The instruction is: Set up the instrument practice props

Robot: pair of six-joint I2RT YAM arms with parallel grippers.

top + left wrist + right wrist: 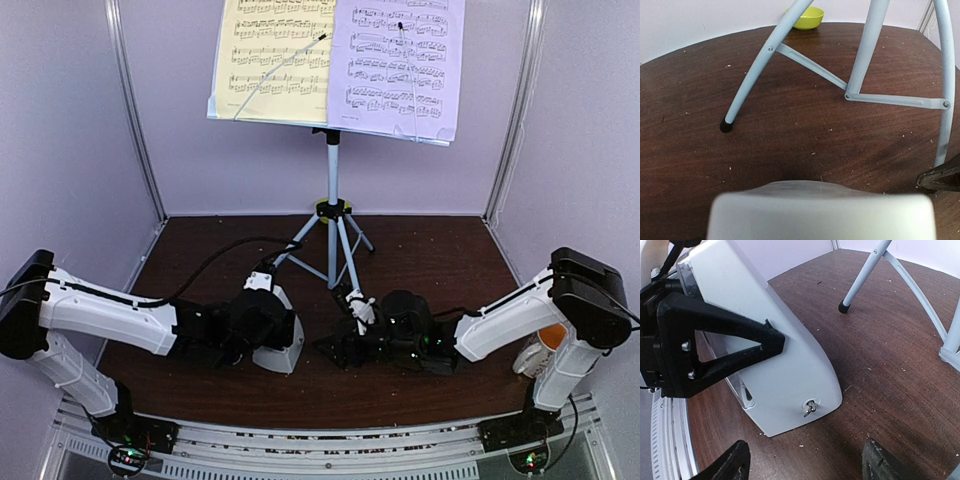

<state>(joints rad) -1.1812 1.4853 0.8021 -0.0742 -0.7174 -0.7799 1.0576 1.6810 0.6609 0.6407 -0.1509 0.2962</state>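
Standing at the middle of the surface's back edge, the music stand rests on its grey tripod and carries the yellow sheet on the left and the lilac sheet on the right, side by side. The white metronome stands upright on the surface in front of the tripod, nearer the front edge and a little left of centre. The left fingers straddle it, one black finger lying along its flank; whether they truly pinch it I cannot tell. The right fingers are spread with nothing between them, low over the surface just right of the metronome. A green bowl sits beyond the tripod legs, by the wall.
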